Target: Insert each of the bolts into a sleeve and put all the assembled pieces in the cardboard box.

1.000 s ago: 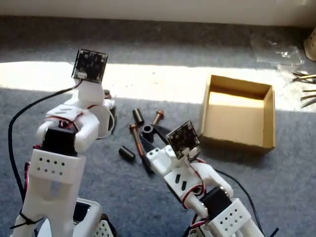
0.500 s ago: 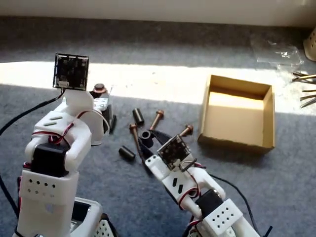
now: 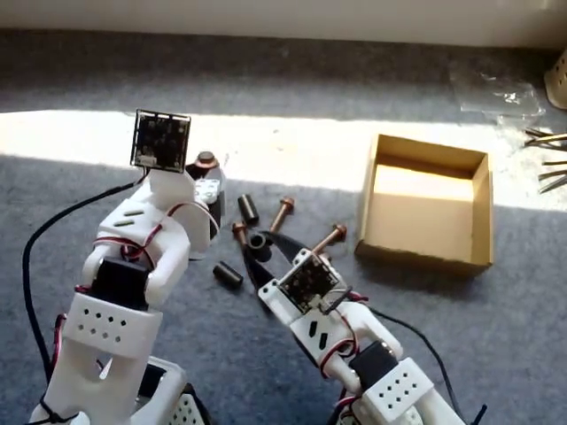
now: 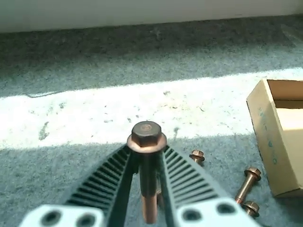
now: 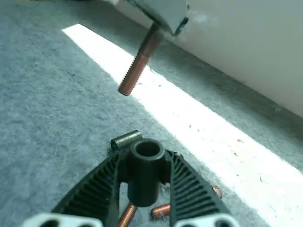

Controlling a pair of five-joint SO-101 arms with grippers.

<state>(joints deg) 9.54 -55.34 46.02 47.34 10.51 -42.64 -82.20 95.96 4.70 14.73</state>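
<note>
Above the grey carpet [image 3: 496,336], the left gripper [image 4: 147,152] stays clamped on a copper hex-head bolt [image 4: 147,136], head up, and has swung back toward the right gripper [image 5: 146,161], which keeps its hold on a black cylindrical sleeve [image 5: 147,153], upright, apart from the open brown cardboard box [image 3: 423,251].

White plastic arms [image 3: 142,232] carry black motors [image 3: 120,282], red wires [image 3: 330,354] and ribbed black fingers [image 4: 106,182].

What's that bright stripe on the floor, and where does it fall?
High view: sunlight bands the carpet and lights inside the cardboard box. Left wrist view: the held bolt stands against it. Right wrist view: it runs diagonally behind the sleeve.
</note>
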